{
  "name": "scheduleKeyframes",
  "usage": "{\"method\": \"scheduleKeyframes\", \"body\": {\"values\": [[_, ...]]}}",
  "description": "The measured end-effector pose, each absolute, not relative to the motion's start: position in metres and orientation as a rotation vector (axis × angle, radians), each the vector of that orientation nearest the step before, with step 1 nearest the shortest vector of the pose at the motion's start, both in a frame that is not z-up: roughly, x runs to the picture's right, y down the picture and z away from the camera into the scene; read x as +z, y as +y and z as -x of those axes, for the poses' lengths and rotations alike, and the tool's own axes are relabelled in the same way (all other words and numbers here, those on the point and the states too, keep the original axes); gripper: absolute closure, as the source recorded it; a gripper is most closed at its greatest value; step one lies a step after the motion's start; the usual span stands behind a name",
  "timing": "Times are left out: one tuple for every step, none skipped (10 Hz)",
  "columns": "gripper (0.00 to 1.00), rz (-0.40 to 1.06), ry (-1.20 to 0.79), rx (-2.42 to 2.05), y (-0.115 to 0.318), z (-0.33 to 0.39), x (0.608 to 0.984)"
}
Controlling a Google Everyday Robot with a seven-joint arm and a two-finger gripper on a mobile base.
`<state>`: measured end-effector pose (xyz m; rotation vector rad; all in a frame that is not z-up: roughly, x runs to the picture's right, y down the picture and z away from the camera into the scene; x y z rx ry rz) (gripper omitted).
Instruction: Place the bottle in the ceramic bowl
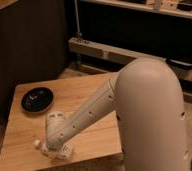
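- Wooden table: the bottle lies near the front edge, well apart from the ceramic bowl at the far left.
- Risk: this close to the edge, a nudge or an off-centre pinch would probably roll the bottle off the table.
- Gripper: low at the bottle, beneath the wrist. Whether it is open, closed or gripping cannot be told.

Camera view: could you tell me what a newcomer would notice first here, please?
The big white arm fills the right foreground, its end effector down at the wooden table's near left edge, over the small whitish bottle. The black bowl sits apart at the table's far left.
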<state>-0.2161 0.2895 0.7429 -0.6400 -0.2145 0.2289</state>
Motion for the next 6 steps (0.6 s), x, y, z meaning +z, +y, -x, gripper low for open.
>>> {"method": "scheduleKeyframes", "body": {"values": [[0.51, 0.654, -0.206, 0.236, 0.289, 0.216, 0.749], [0.61, 0.667, -0.202, 0.242, 0.287, 0.217, 0.754], [0.71, 0.677, -0.200, 0.245, 0.283, 0.218, 0.756], [0.81, 0.682, -0.204, 0.254, 0.276, 0.218, 0.756], [0.91, 0.680, -0.220, 0.270, 0.266, 0.216, 0.753], [0.98, 0.672, -0.250, 0.292, 0.252, 0.212, 0.746]]}}
